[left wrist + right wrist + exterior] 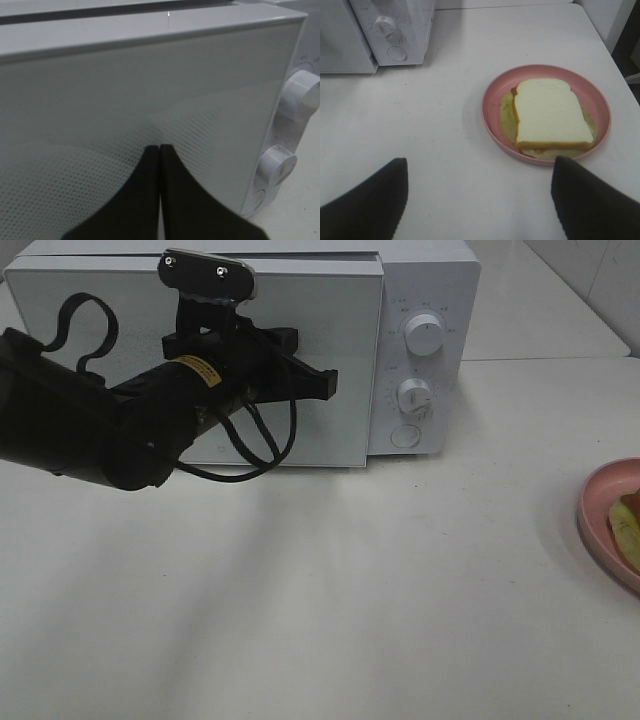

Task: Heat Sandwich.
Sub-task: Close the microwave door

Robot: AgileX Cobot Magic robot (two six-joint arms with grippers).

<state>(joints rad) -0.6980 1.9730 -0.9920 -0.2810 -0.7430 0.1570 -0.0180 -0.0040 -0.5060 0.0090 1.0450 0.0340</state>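
At 3 o'clock in the exterior high view the frame edge cuts off most of the pink plate (600, 502) and sandwich (626, 528).

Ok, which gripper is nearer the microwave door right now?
Left. The left gripper, shut, is right up at the microwave door. The right gripper hangs open over the table near the sandwich, off the microwave's knob side.

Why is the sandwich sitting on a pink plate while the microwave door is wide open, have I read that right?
Not quite. The sandwich does sit on the pink plate, but the microwave door is only slightly ajar. The exterior high view shows this, and the left wrist view shows the left gripper, shut, right up at the door.
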